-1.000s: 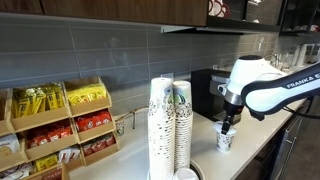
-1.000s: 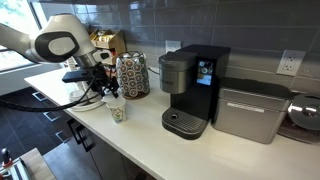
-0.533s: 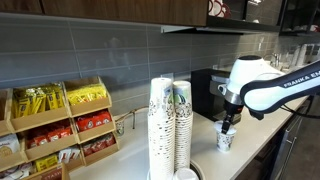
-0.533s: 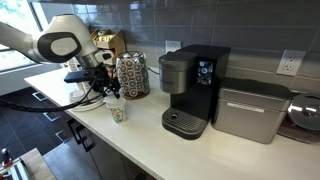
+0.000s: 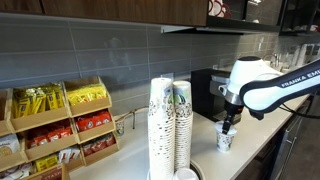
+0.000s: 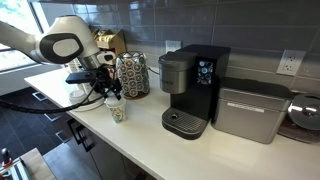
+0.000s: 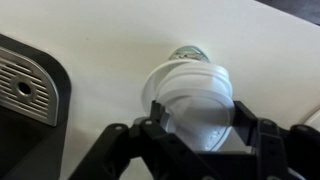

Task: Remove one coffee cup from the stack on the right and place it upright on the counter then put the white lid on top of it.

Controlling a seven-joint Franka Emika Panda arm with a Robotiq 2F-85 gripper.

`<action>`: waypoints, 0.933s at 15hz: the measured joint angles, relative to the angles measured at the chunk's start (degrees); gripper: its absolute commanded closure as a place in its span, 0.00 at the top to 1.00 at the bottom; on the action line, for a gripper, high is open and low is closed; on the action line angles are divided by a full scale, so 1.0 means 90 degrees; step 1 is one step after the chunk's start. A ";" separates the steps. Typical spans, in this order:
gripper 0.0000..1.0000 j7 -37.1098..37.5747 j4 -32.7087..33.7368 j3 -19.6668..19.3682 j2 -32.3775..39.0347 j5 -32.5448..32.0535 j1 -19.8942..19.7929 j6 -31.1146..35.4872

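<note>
While coffee cup (image 5: 224,140) stands under gripper (image 5: 228,125) in both exterior views, wrist view alone shows white lid (image 7: 197,95) clamped

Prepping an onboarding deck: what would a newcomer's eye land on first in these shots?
The big white arm reaches down over the counter. Its gripper clamps the white lid right on top of the upright coffee cup, beside the black coffee machine. After that, the two tall cup stacks stand close to the camera in an exterior view.
</note>
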 measured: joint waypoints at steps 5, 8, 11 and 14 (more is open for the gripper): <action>0.75 -0.0020 0.0009 -0.0027 0.0042 0.0000 0.0000 0.0000; 0.81 -0.0034 0.0010 -0.0036 0.0050 0.0000 0.0000 0.0000; 0.83 -0.0056 0.0011 -0.0047 0.0058 0.0000 0.0000 0.0000; 0.82 -0.0083 0.0013 -0.0053 0.0071 0.0000 0.0000 0.0000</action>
